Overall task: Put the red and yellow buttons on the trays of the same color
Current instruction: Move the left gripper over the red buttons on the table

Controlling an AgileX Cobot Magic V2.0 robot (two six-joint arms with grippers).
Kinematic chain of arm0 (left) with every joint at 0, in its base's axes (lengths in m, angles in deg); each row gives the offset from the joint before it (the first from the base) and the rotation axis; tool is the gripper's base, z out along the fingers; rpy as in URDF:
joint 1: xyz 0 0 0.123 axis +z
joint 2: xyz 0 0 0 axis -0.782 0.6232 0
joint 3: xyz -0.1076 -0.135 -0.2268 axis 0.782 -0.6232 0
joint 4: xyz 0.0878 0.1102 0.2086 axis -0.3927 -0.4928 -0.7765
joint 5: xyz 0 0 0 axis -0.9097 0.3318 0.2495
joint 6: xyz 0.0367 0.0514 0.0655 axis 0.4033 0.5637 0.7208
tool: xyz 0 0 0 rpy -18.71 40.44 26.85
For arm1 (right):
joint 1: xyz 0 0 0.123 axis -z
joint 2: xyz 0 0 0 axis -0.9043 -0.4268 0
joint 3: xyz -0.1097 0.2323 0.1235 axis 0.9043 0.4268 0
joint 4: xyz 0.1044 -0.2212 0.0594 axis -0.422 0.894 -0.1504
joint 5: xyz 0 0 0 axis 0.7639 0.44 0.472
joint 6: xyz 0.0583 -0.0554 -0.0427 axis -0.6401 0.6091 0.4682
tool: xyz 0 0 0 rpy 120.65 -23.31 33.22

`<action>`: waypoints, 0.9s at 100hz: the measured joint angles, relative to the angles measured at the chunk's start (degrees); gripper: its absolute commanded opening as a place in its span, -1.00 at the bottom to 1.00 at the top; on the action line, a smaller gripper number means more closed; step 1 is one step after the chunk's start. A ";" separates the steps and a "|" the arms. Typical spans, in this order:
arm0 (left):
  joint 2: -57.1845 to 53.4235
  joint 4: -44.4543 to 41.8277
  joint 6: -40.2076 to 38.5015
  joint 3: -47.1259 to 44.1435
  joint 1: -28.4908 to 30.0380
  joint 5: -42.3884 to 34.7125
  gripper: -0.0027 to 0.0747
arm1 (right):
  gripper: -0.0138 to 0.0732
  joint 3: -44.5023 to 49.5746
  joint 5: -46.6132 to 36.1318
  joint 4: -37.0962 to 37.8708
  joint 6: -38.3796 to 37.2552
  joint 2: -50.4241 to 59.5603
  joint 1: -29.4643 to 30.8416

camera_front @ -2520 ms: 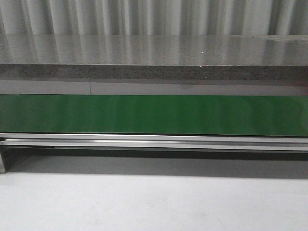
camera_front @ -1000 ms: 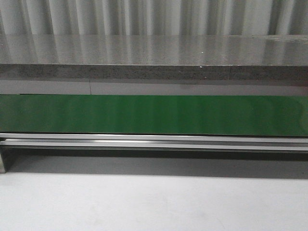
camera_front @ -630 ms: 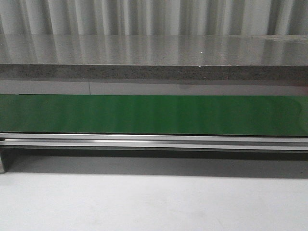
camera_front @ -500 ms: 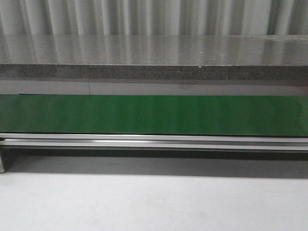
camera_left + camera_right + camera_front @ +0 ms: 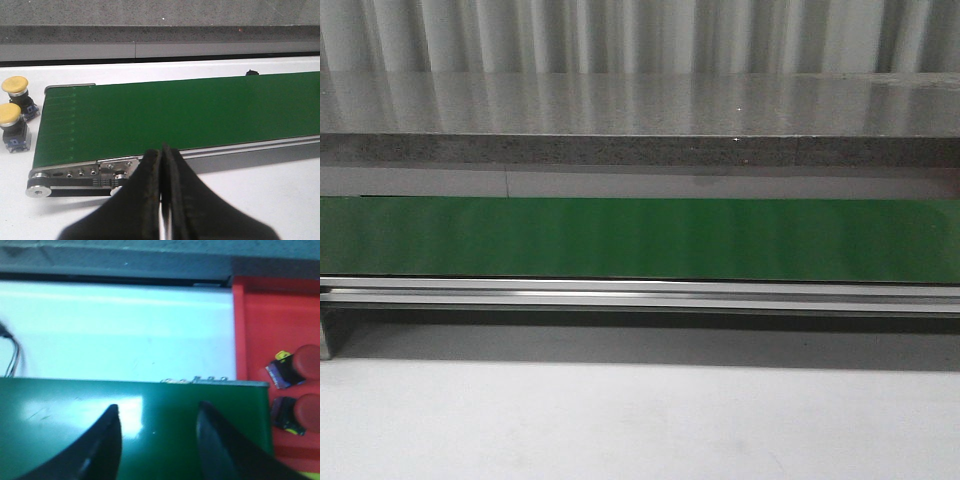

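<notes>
Apparently this is a pause between picks: the belt [image 5: 640, 240] lies bare across the front view's middle, with no button on it. The left gripper [image 5: 162, 200] is pressed closed and empty; two yellow buttons [image 5: 14, 85] sit off the belt's end, upper left of that frame. The right gripper [image 5: 157, 440] gapes wide; two red buttons [image 5: 306, 360] already lie in the red tray [image 5: 260, 330], at right. Next, probably, a yellow button needs its tray, whose edge shows at the right wrist view's bottom right corner.

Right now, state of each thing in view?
Left hand: shut, holding nothing.
Right hand: open, holding nothing, over the green belt.
Green belt: bare, no buttons on it.
Two yellow buttons: upright, beside the belt's end, no tray under them visible.
Two red buttons: lying in the red tray.
</notes>
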 measured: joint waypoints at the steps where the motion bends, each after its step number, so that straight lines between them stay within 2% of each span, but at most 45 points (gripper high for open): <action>1: 0.00 0.00 0.00 0.00 0.00 0.00 -0.98 | -0.26 0.32 0.00 0.01 0.02 0.35 -0.23; 14: 0.00 0.00 0.00 0.00 0.00 0.00 -0.98 | -0.62 6.72 0.36 -0.82 0.02 6.89 -4.65; 27: 0.00 0.00 0.00 0.00 0.00 0.00 -0.98 | -0.77 12.44 0.44 -2.63 0.02 13.73 -8.61; 62: 0.00 0.00 0.00 0.00 0.00 0.00 -0.98 | -0.80 26.43 0.44 -5.14 0.89 32.48 -15.54; 90: 0.00 0.00 0.00 0.00 0.00 0.00 -0.98 | -0.80 35.17 2.41 -5.27 1.47 50.71 -16.66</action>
